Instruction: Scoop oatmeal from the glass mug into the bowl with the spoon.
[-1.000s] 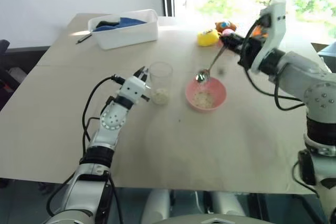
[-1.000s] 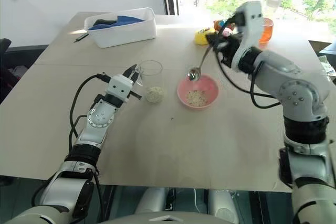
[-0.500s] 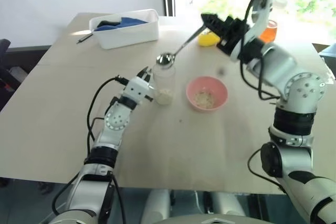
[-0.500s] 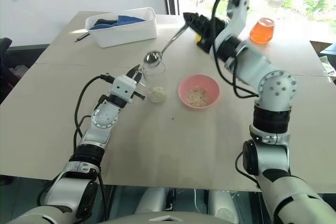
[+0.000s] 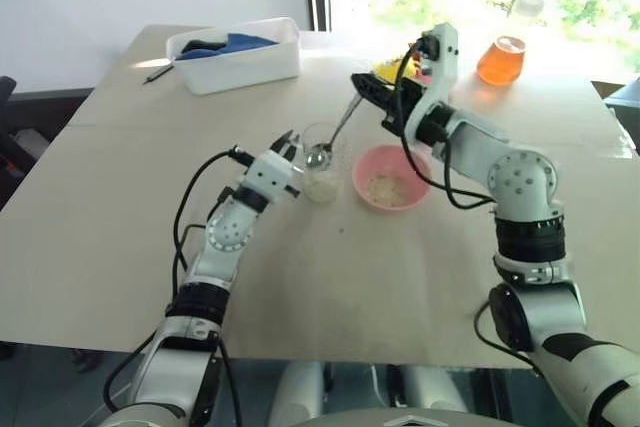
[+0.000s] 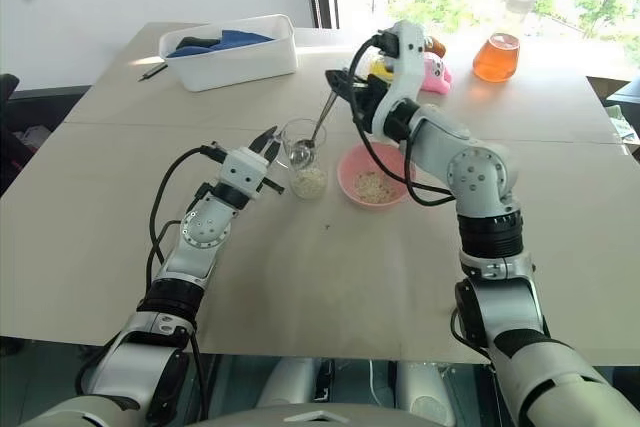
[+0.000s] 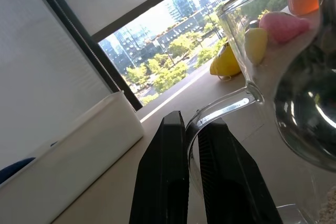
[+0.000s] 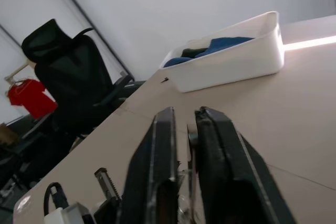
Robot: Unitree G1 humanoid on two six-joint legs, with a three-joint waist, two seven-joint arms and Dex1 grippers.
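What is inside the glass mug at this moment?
Inside the glass mug are the oval end of the spoon and a low heap of oatmeal at the bottom. Whether the spoon touches the flakes cannot be seen.

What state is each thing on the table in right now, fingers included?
glass mug: upright, oatmeal at bottom, handle pinched by left gripper
spoon: held by right gripper, tip inside mug
bowl: upright, some oatmeal inside
white tub: open, blue cloth inside
flask: upright, orange liquid

Mid-frame, the clear glass mug (image 6: 303, 155) stands upright with oatmeal (image 6: 308, 181) at its bottom; the silver spoon (image 6: 312, 137) slants into it. The pink bowl (image 6: 373, 174), just right, holds flakes.
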